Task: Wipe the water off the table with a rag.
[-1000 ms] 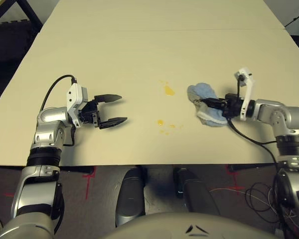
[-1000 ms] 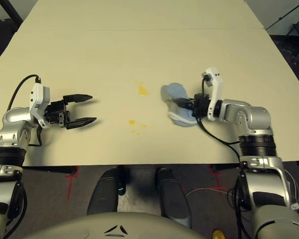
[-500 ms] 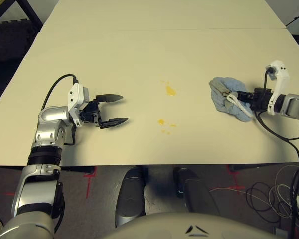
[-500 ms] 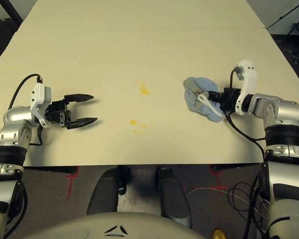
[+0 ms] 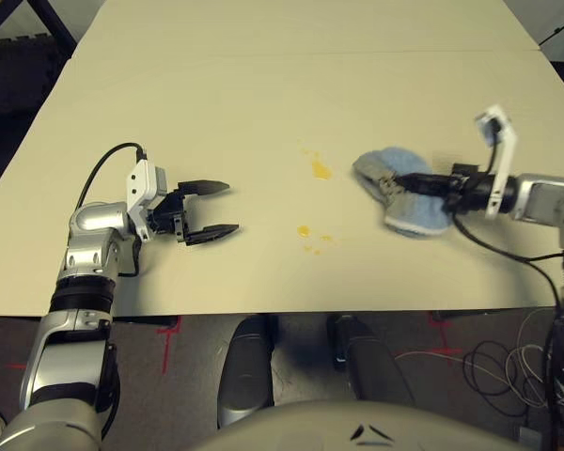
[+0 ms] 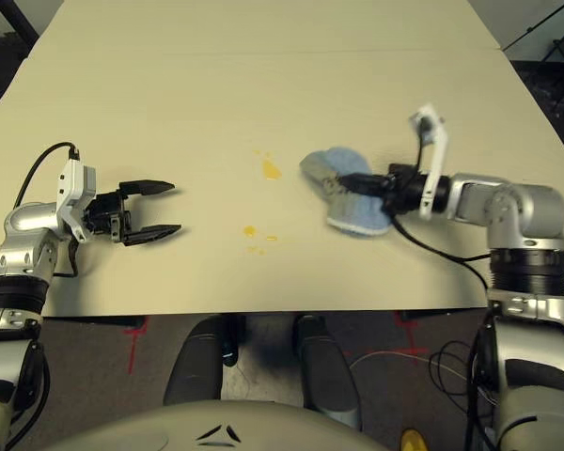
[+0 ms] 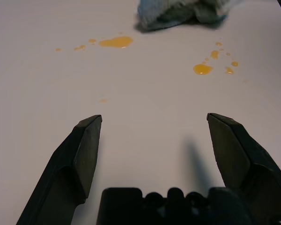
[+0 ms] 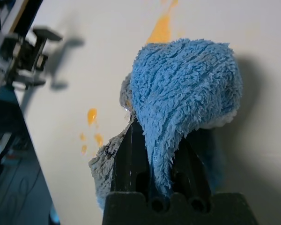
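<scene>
Sweeping back in from the counter's right side, my right end effector [image 6: 350,184], clamped on the rag [image 6: 343,191], now sits just beside the unwiped water [image 6: 271,169] mid-counter, so I judge contact imminent; the left end effector [image 6: 169,209] waits spread apart.

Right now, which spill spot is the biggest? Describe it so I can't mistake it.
On the table, look in front of the seam, just left of the rag clamped in the right tool. The biggest water spot lies there: an elongated yellow-orange blot, larger and farther from the robot than the round drop and specks.
</scene>
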Tool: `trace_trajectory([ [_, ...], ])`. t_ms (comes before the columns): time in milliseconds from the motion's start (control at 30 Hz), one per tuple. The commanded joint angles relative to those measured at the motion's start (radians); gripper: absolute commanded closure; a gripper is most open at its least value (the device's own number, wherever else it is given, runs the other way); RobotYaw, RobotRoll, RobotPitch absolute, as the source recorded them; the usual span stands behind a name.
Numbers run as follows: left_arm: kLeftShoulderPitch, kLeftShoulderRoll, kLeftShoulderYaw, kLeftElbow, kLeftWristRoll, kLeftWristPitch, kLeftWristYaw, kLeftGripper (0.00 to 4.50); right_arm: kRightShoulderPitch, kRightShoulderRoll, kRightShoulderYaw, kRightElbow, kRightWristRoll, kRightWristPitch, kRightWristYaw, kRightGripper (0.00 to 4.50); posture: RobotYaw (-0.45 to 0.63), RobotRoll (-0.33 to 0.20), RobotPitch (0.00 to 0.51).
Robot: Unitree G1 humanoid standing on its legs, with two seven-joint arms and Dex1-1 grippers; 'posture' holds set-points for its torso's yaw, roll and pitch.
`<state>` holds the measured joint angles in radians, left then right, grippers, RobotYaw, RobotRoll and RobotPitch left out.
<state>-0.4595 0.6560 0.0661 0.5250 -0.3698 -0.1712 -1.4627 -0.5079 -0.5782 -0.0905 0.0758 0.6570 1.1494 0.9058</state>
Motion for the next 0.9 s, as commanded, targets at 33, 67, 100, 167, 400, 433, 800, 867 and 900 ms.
trace_trajectory([
  [33,0.010,0.013,-0.004,-0.020,0.006,0.007,-0.007,0.00,0.040,0.014,0.065,-0.059,0.003,0.017,-0.009,4.30,0.11,0.000,0.222],
  [67,0.011,0.012,-0.005,-0.022,0.006,0.008,-0.005,0.00,0.048,0.019,0.082,-0.070,0.002,0.020,-0.010,4.30,0.12,0.000,0.223],
  [100,0.013,0.013,-0.004,-0.024,0.006,0.008,-0.005,0.00,0.057,0.026,0.102,-0.082,-0.001,0.021,-0.013,4.30,0.12,0.000,0.223],
  [167,0.018,0.015,-0.004,-0.027,0.007,0.007,-0.005,0.00,0.070,0.045,0.136,-0.096,-0.007,0.016,-0.023,4.30,0.12,0.000,0.224],
  [400,0.029,0.016,-0.006,-0.036,0.010,0.006,-0.001,0.00,0.074,0.168,0.225,-0.167,-0.007,0.031,-0.087,4.30,0.12,0.000,0.225],
  [433,0.029,0.015,-0.006,-0.038,0.010,0.006,0.000,0.00,0.072,0.180,0.231,-0.170,-0.009,0.032,-0.093,4.30,0.12,0.000,0.225],
  [800,0.034,0.013,-0.003,-0.067,0.004,0.024,0.016,0.00,0.014,0.332,0.343,-0.122,-0.056,0.010,-0.153,4.30,0.14,0.000,0.230],
  [867,0.034,0.012,-0.004,-0.068,0.004,0.026,0.018,0.00,-0.006,0.364,0.361,-0.103,-0.065,0.002,-0.158,4.30,0.14,0.000,0.230],
  [900,0.035,0.012,-0.004,-0.068,0.004,0.026,0.018,0.00,-0.016,0.379,0.368,-0.094,-0.070,-0.001,-0.159,4.30,0.14,0.000,0.229],
])
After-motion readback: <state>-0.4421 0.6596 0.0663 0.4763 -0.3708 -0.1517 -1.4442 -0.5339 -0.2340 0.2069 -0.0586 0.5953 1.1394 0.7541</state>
